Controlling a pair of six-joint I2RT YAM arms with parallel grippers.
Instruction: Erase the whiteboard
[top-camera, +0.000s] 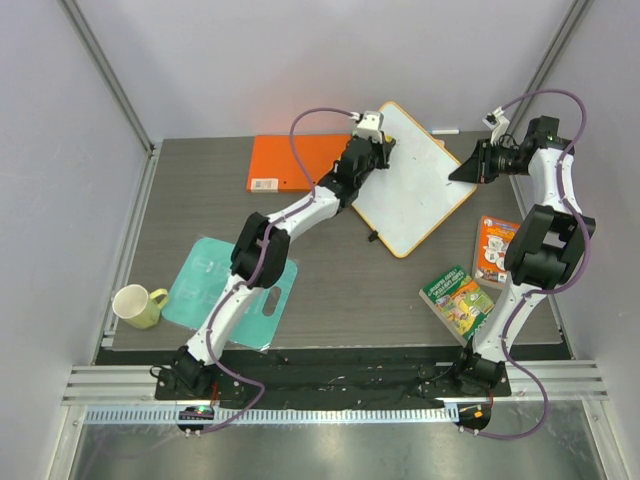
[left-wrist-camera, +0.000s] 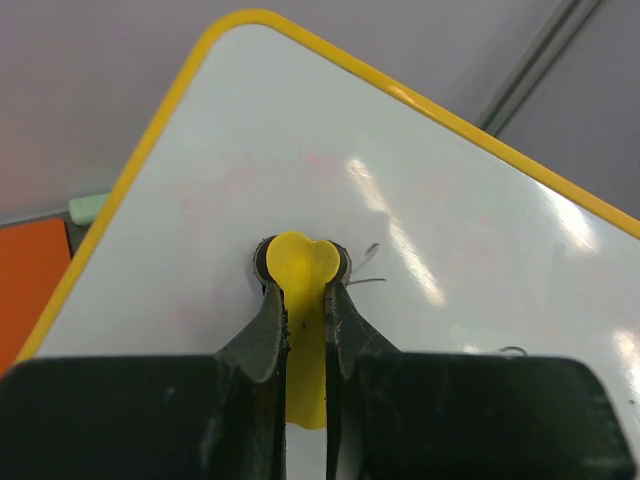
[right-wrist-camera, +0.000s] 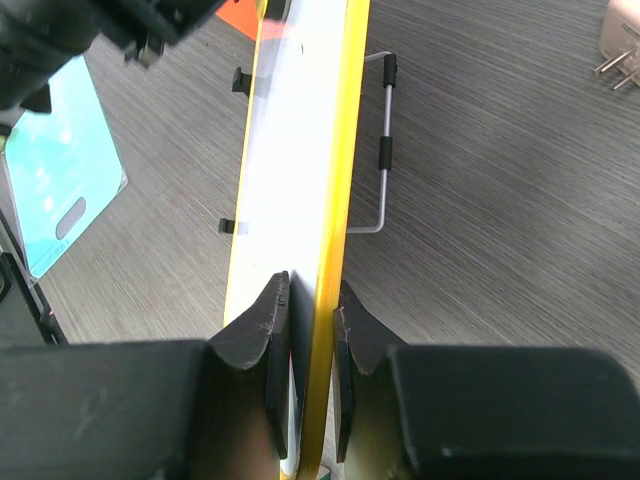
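The whiteboard (top-camera: 415, 180) is a white board with a yellow-orange rim, standing tilted at the back middle of the table. My left gripper (top-camera: 377, 147) is shut on a small yellow eraser (left-wrist-camera: 300, 265) and presses it on the board's face (left-wrist-camera: 330, 180) near its upper left corner. A few thin dark marks (left-wrist-camera: 365, 270) remain just right of the eraser. My right gripper (top-camera: 462, 170) is shut on the board's right rim (right-wrist-camera: 335, 200), one finger on each side of the edge. The board's black feet (right-wrist-camera: 238, 78) and a wire stand (right-wrist-camera: 383, 150) show in the right wrist view.
A flat orange folder (top-camera: 290, 162) lies behind my left arm. A teal cutting board (top-camera: 205, 285) and a pale green mug (top-camera: 138, 305) sit at the left. Two small colourful books (top-camera: 457, 298) (top-camera: 494, 250) lie at the right near my right arm.
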